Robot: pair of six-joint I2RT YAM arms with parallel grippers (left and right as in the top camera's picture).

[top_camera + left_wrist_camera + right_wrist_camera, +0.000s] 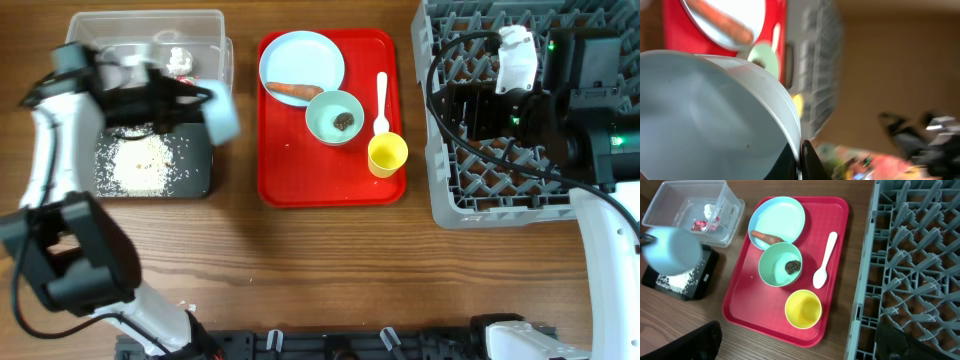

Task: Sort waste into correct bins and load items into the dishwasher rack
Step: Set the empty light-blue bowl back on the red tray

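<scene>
My left gripper [196, 100] is shut on the rim of a light blue bowl [222, 114], holding it tilted and motion-blurred over the shallow black tray [200, 165], where white rice grains [135, 166] lie. In the left wrist view the jaws [801, 156] pinch the bowl [705, 115]. The clear tub [150, 30] holds the white tissue [180, 56] and red wrapper [701, 225]. On the red tray [300, 175] are the plate [302, 55], carrot [293, 90], a second bowl [334, 117] with a brown lump [343, 121], spoon [381, 100] and yellow cup [387, 154]. My right gripper [800, 345] is open and empty above the rack's left edge.
The grey dishwasher rack [470, 200] fills the right side, with my right arm and its cables lying over it. The red tray sits between the bins and the rack. Bare wooden table [320, 270] lies in front.
</scene>
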